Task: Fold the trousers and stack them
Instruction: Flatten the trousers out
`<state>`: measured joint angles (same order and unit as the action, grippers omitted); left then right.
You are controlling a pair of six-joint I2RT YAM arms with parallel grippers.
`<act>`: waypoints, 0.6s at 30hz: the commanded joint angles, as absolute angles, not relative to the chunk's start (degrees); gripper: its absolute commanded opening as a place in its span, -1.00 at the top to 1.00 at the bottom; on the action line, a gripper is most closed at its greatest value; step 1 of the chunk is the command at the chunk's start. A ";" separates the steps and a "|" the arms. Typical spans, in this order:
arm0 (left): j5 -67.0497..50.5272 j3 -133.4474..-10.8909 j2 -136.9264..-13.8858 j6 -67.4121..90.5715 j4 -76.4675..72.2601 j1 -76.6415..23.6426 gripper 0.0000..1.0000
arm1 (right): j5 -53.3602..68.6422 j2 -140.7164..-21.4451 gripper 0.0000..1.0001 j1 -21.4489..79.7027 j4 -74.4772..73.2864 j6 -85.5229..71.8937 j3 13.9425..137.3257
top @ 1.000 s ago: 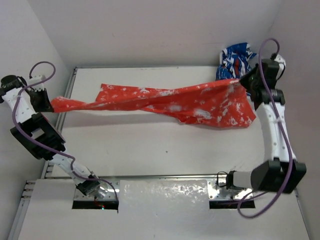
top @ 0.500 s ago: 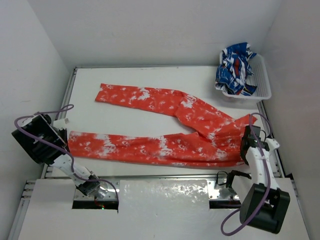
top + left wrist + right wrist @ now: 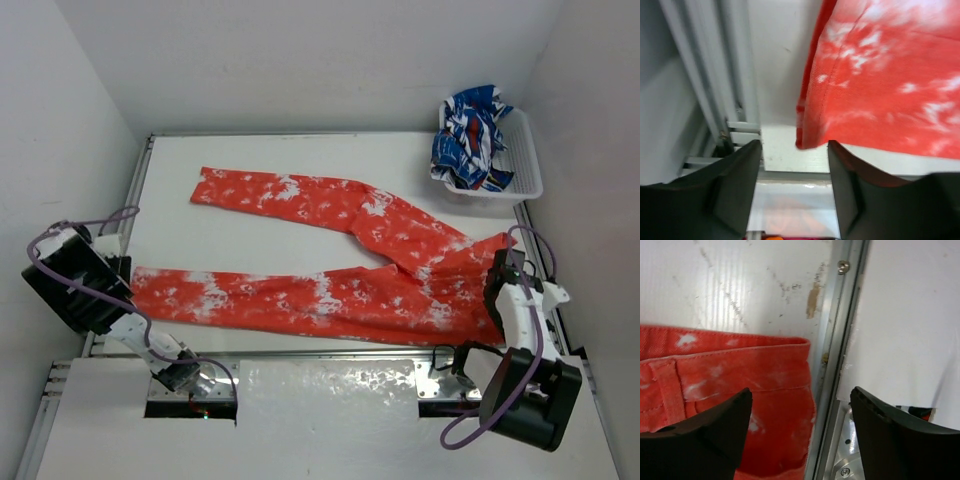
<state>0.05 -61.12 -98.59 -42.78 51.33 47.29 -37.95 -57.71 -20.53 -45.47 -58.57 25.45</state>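
The red-orange speckled trousers (image 3: 330,290) lie flat on the white table (image 3: 300,160). Their waist is at the right and the two legs spread leftward; one leg angles to the far left. My left gripper (image 3: 120,268) is at the near leg's hem and stands open. In the left wrist view the hem corner (image 3: 807,135) lies just beyond the dark fingers (image 3: 735,190), untouched, with my left gripper (image 3: 795,167) empty. My right gripper (image 3: 497,290) hovers open over the waist corner. The right wrist view shows the waistband (image 3: 755,385) under the gap of my right gripper (image 3: 800,415).
A white basket (image 3: 528,180) at the back right holds a blue, white and red patterned garment (image 3: 470,135). Metal rails (image 3: 835,340) edge the table at the left, right and near sides. The arm bases sit at the near edge.
A second ago the trousers hung stretched between both shut grippers at the back. Now they lie flat nearer the front, and both grippers have opened and let go.
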 commanded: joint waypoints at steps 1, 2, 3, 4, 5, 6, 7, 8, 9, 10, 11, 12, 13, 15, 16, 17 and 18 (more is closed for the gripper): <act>-9.37 -70.81 -96.85 -45.79 56.05 47.64 -0.09 | -42.36 -57.66 -0.52 -21.09 -49.39 -64.60 28.82; -15.58 -73.45 -96.86 -46.05 59.03 46.94 -0.14 | -42.80 -57.57 -0.55 -21.09 -49.22 -64.34 30.57; -17.99 -78.26 -96.86 -45.45 59.50 46.15 -0.15 | -43.24 -57.22 -0.56 -21.09 -48.09 -63.55 31.80; -20.37 -80.49 -96.86 -43.18 58.98 43.45 -0.19 | -43.24 -56.96 -0.56 -21.09 -46.34 -59.37 32.77; -20.83 -83.55 -97.12 -41.68 58.10 41.59 -0.21 | -42.11 -56.61 -0.55 -20.92 -43.71 -56.02 34.78; -20.83 -84.63 -97.55 -40.01 57.23 39.22 -0.22 | -40.10 -55.99 -0.51 -20.92 -37.50 -51.98 35.59; -20.48 -85.68 -99.30 -37.29 55.91 33.80 -0.23 | -36.08 -55.81 -0.47 -20.57 -34.57 -44.72 37.25; -20.48 -86.74 -100.71 -36.31 55.38 30.88 -0.24 | -34.30 -55.72 -0.45 -18.91 -31.58 -41.60 37.87; -20.57 -89.01 -102.29 -35.25 54.85 27.98 -0.25 | -32.62 -55.64 -0.41 -17.85 -25.81 -38.09 38.40; -20.57 -90.16 -105.61 -34.11 53.63 25.51 -0.26 | -31.30 -56.33 -0.41 -16.88 -23.49 -32.75 38.84; -19.52 -92.96 -107.56 -30.62 50.31 21.57 -0.28 | -28.16 -56.95 -0.43 -16.35 -21.64 -31.22 39.63; -19.08 -94.73 -109.58 -28.59 48.79 20.05 -0.27 | -26.56 -57.82 -0.48 -16.35 -20.06 -29.72 40.16; -18.90 -97.10 -114.21 -26.74 47.47 19.00 -0.31 | -24.54 -60.01 -0.50 -16.35 -19.52 -28.58 40.60; -19.07 -104.71 -119.16 -21.02 45.71 16.97 -0.34 | -19.20 -62.83 -0.53 -16.35 -19.68 -27.08 42.71; -18.64 -107.20 -123.70 -18.40 45.44 16.27 -0.41 | -17.07 -65.97 -0.56 -16.35 -19.86 -25.77 44.37; -17.76 -111.40 -125.84 -17.41 45.27 15.82 -0.43 | -14.09 -67.57 -0.56 -16.43 -21.86 -25.32 45.43; -16.62 -113.01 -129.51 -16.71 45.44 15.04 -0.50 | -12.58 -69.07 -0.57 -16.44 -22.49 -24.70 46.05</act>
